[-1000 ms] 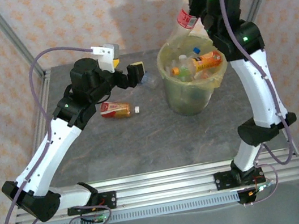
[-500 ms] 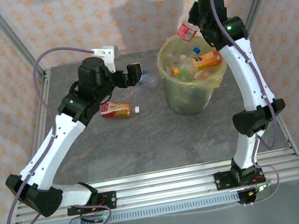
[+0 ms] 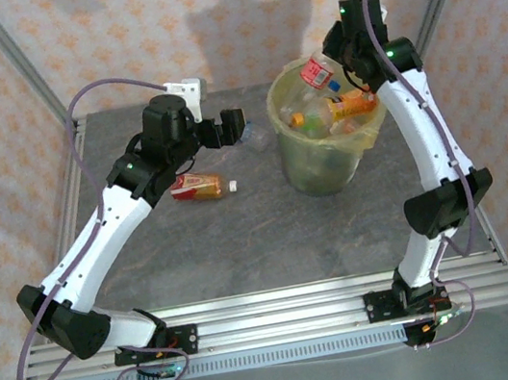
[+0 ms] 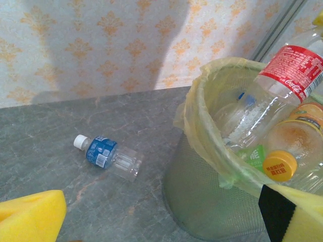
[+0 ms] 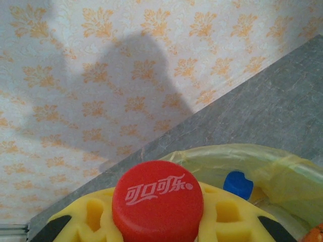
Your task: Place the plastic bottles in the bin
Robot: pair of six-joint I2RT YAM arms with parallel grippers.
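A robotics test booth: two robot arms (image 3: 97,241) stand bolted to aluminium rails (image 3: 273,306) at 6 o'clock of a grey table (image 3: 243,241). Metal frame posts (image 3: 15,59) at 11 and 1 o'clock edge orange-patterned wallpaper panels (image 3: 159,30).

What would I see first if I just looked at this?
The big yellow-green bin, heaped with bottles. The right gripper holds a red-labelled bottle by its cap over the rim. A blue-labelled bottle and a red-and-yellow bottle lie on the table left of it.
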